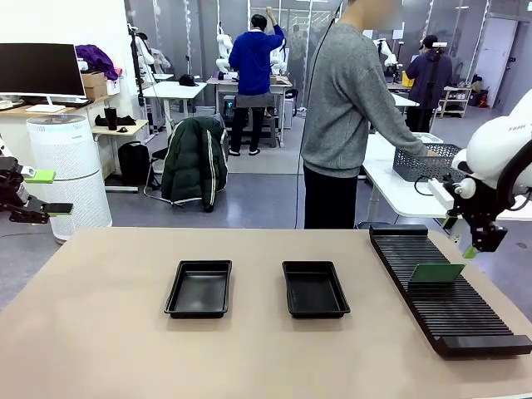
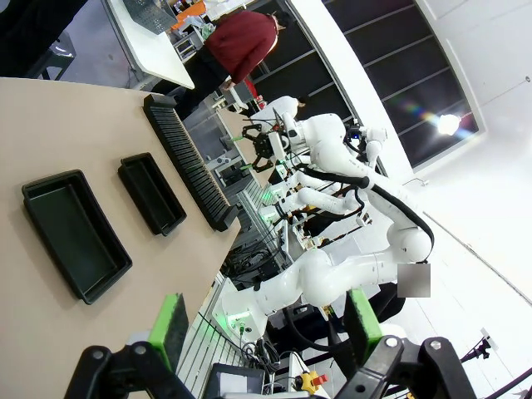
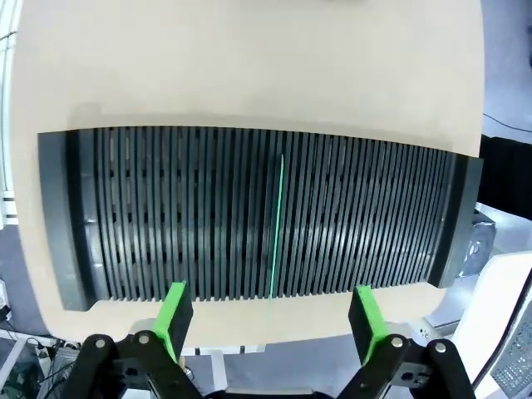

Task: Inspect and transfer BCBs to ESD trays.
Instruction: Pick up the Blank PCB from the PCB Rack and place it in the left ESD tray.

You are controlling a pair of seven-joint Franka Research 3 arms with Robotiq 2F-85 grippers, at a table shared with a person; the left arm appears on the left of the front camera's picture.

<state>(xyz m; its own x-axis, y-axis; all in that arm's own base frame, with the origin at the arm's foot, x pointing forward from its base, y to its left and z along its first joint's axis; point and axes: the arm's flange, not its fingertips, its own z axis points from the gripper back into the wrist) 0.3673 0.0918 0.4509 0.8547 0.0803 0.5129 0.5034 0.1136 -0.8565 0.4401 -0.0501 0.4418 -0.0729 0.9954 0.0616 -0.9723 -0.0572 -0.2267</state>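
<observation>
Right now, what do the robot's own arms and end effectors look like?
The right arm is glossy white with rounded shells and a black cable looping at the wrist. The left end effector and right end effector are black, two-fingered, with green pads.

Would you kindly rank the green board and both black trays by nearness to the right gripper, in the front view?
1. Green board, in the rack beside the right gripper.
2. Right-hand tray, mid-table.
3. Left-hand tray, farthest left.
</observation>
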